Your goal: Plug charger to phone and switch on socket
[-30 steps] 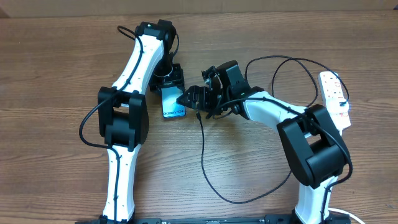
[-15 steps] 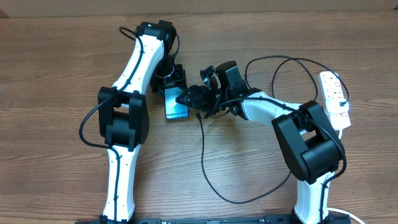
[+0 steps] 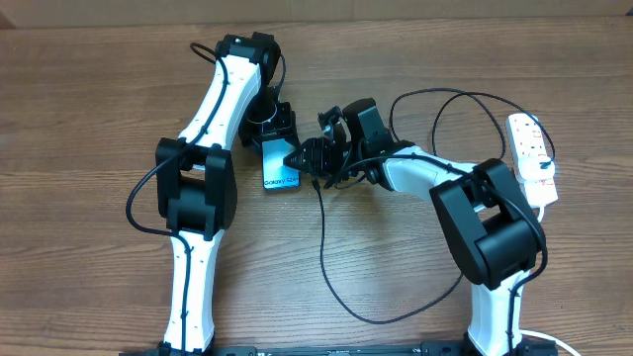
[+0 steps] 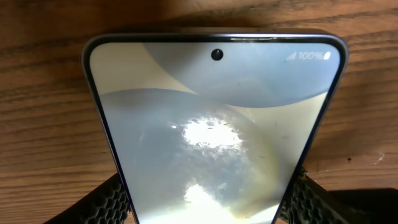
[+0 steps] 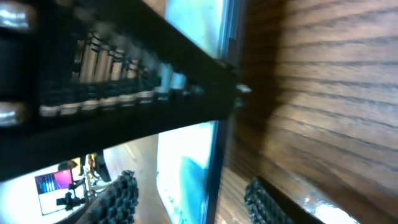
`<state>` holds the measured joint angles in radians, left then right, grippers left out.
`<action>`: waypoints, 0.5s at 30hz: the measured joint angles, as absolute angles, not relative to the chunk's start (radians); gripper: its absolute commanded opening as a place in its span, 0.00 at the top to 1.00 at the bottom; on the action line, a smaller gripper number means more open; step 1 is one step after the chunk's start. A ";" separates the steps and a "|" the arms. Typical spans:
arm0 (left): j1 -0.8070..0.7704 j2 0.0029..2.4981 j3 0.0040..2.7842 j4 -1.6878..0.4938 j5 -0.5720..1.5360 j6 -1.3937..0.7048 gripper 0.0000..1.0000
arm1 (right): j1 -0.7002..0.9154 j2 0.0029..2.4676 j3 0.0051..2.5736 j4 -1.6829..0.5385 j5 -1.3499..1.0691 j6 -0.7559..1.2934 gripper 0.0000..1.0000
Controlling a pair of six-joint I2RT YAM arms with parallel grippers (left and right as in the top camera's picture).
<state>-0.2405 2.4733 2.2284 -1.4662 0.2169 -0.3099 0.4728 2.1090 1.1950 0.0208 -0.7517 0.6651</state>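
White links (image 3: pixel 220 97), black joints (image 3: pixel 198 193) — thin black cables (image 3: pixel 129 206)

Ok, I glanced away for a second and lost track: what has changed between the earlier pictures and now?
The right gripper edged left, up against the phone, and its jaws narrowed, though they stand apart around the phone's edge. The phone, clamped in the left gripper, shifted slightly toward it. The black cable and the power strip at far right stayed put.
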 measured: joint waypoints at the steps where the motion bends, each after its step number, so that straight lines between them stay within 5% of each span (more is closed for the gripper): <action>1: -0.241 2.473 2.228 -1.466 0.221 -0.310 0.40 | 0.473 2.115 1.195 0.028 -0.753 0.671 0.48; 15: -0.241 2.473 2.228 -1.466 0.259 -0.304 0.39 | 0.487 2.126 1.195 0.090 -0.777 0.714 0.63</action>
<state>-0.2405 2.4733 2.2284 -1.4662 0.2592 -0.3042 0.4866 2.1258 1.1950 0.0902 -0.7773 0.7143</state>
